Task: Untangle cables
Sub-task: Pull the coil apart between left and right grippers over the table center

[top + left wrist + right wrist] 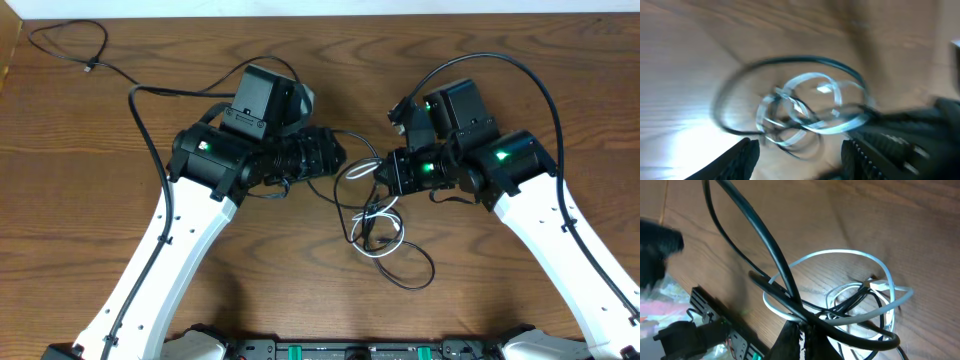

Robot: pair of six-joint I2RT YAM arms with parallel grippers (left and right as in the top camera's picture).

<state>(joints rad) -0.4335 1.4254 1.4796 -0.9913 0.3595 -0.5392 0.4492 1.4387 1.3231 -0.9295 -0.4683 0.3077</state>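
Observation:
A tangle of thin cables [375, 218] lies on the wooden table between the two arms, with white loops [358, 170] wound through black ones [415, 272]. My right gripper [384, 178] is at the tangle's upper edge. In the right wrist view its fingers [802, 329] are shut on a black cable [785, 275] where it crosses the white cable [840, 254]. My left gripper [343, 155] is just left of the tangle. In the blurred left wrist view its fingers [800, 157] are open and empty, with the white loops [807, 107] ahead of them.
Another thin black cord [70, 42] with a small plug lies loose at the table's far left corner. Thicker black arm cables [140, 115] [545, 90] arc over the table beside each arm. The robot base rail [330, 350] runs along the front edge.

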